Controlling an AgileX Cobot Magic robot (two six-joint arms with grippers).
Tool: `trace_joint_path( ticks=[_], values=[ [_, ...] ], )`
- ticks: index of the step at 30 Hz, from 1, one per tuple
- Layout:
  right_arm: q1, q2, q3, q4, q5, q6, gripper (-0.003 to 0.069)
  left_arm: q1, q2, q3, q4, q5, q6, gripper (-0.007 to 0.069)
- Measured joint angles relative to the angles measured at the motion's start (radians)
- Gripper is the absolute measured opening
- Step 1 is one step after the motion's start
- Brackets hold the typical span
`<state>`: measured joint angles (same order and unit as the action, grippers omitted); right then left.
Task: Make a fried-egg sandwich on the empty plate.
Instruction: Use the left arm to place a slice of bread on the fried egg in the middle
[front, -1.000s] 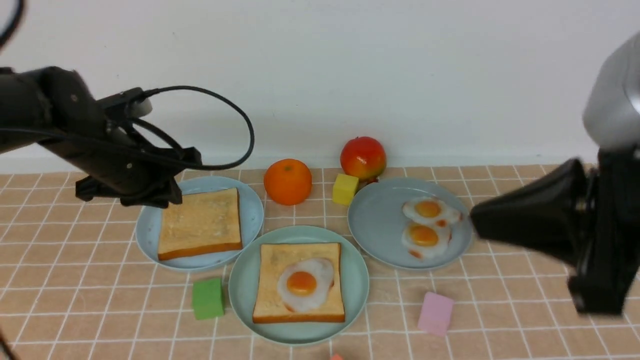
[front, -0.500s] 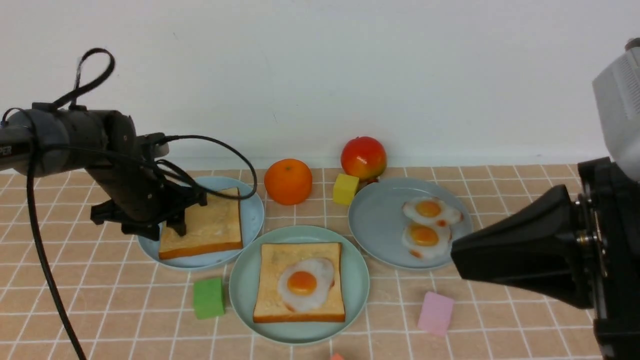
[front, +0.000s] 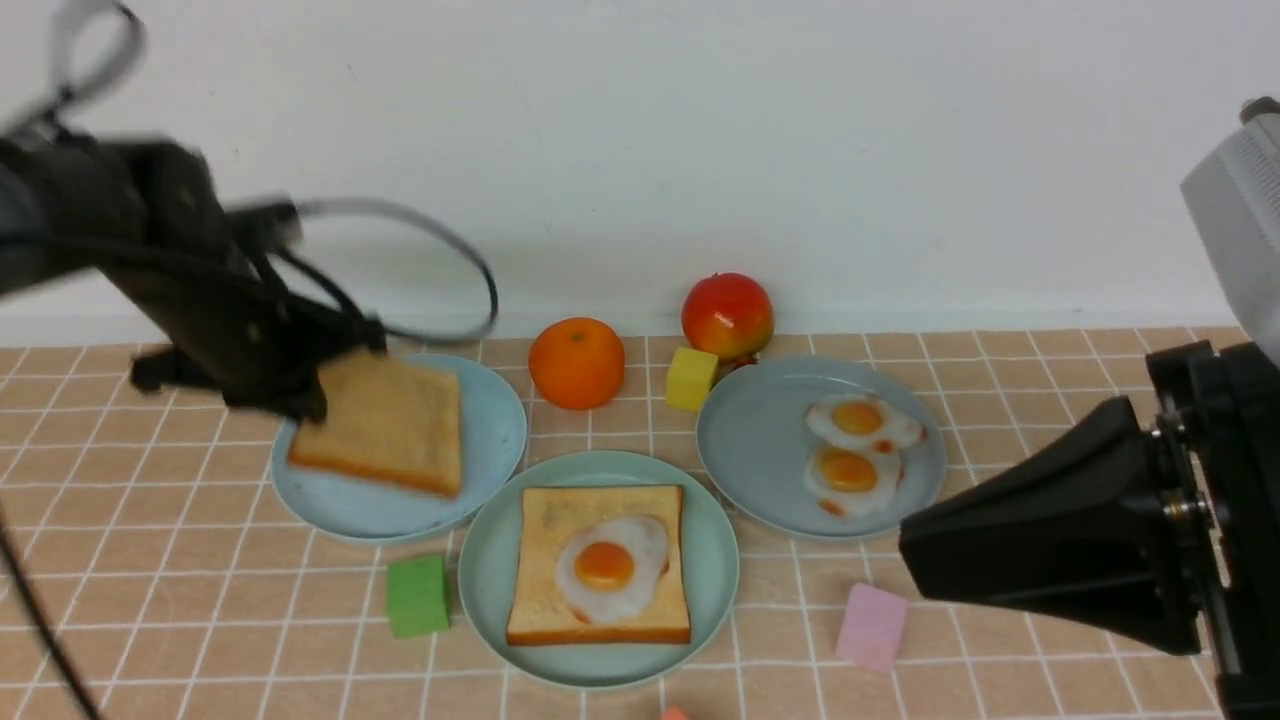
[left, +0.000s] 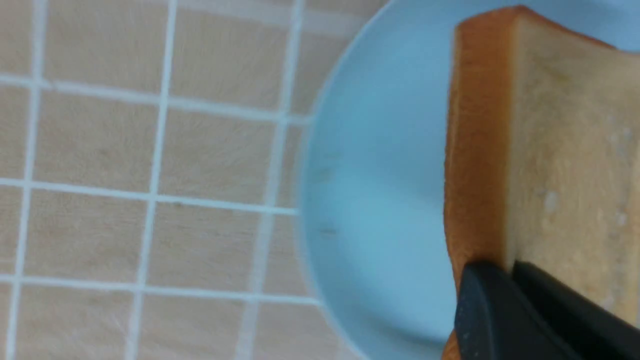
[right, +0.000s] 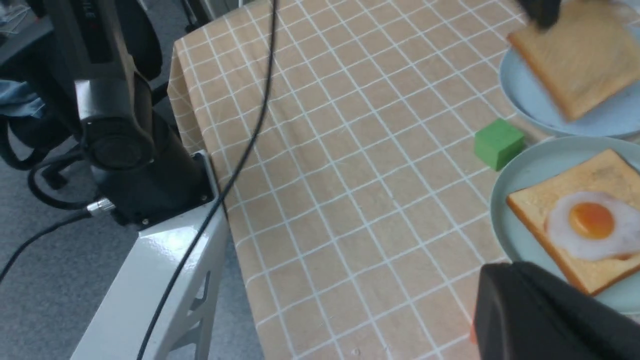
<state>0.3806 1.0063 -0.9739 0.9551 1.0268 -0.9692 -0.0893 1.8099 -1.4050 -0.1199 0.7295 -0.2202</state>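
My left gripper (front: 320, 385) is shut on the back left corner of a toasted bread slice (front: 385, 425), which hangs tilted just above the pale sky-blue plate (front: 490, 430). In the left wrist view the black fingers (left: 472, 300) pinch the slice (left: 565, 165) at its brown crust. The mint-green plate (front: 490, 560) at the front middle holds another bread slice (front: 535, 600) with the fried egg (front: 610, 570) lying on top. My right gripper (front: 905, 545) hovers shut and empty to the right of that plate, its tip (right: 482, 280) well clear of the plate's rim (right: 505, 180).
A grey-blue plate (front: 750, 450) with two smaller eggs (front: 855, 450) sits right of centre. An orange (front: 575, 362), an apple (front: 727, 315) and a yellow cube (front: 690, 378) stand behind. A green cube (front: 417, 596) and a pink cube (front: 872, 626) lie at the front.
My left gripper came down onto the slice, shut on its corner and raised it off the sky-blue plate, tilted. The right arm drifted left toward the front.
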Motion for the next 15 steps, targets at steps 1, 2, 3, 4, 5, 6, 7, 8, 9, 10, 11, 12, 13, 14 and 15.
trace_joint_path(
  ticks=[1,2,3,4,5,6,7,8,9,10,11,12,13,14,15],
  values=[
    [0.0,0.0,0.0,0.0,0.002,0.0,0.0006,-0.006,-0.036,0.002,-0.035,0.007,0.01,0.0],
    [0.0,0.0,0.0,0.0,0.005,0.001,0.0008,-0.014,-0.061,0.007,-0.064,0.011,0.021,0.0],
    [0.0,0.0,0.0,0.0,0.006,0.001,0.001,-0.028,-0.083,0.018,-0.103,0.01,0.041,0.0],
    [0.0,0.0,0.0,0.0,0.011,0.001,0.0011,-0.047,-0.108,0.039,-0.145,0.002,0.065,0.0],
    [0.0,0.0,0.0,0.0,0.013,0.001,0.0011,-0.061,-0.123,0.064,-0.171,-0.008,0.081,0.0],
    [0.0,0.0,0.0,0.0,0.014,0.001,0.0011,-0.09,-0.138,0.101,-0.224,-0.026,0.111,0.0],
    [0.0,0.0,0.0,0.0,0.017,0.002,0.0011,-0.115,-0.144,0.142,-0.265,-0.05,0.132,0.0],
    [0.0,0.0,0.0,0.001,0.022,0.002,0.0013,-0.14,-0.144,0.186,-0.304,-0.077,0.149,0.0],
    [0.0,0.0,0.0,0.001,0.027,0.002,0.0013,-0.159,-0.143,0.221,-0.326,-0.101,0.159,0.0],
    [0.0,0.0,0.0,0.002,0.039,0.002,0.0014,-0.179,-0.134,0.271,-0.366,-0.137,0.169,0.0],
    [0.0,0.0,0.0,0.002,0.049,0.002,0.0015,-0.196,-0.124,0.305,-0.395,-0.166,0.178,0.0],
    [0.0,0.0,0.0,0.003,0.058,0.002,0.0015,-0.21,-0.112,0.332,-0.42,-0.194,0.182,0.0],
    [0.0,0.0,0.0,0.003,0.058,0.002,0.0015,-0.212,-0.11,0.332,-0.424,-0.194,0.182,0.0],
    [0.0,0.0,0.0,0.003,0.073,0.002,0.0018,-0.227,-0.086,0.359,-0.454,-0.227,0.188,0.0],
    [0.0,0.0,0.0,0.003,0.077,0.002,0.0018,-0.231,-0.072,0.363,-0.466,-0.235,0.189,0.0]
  ],
)
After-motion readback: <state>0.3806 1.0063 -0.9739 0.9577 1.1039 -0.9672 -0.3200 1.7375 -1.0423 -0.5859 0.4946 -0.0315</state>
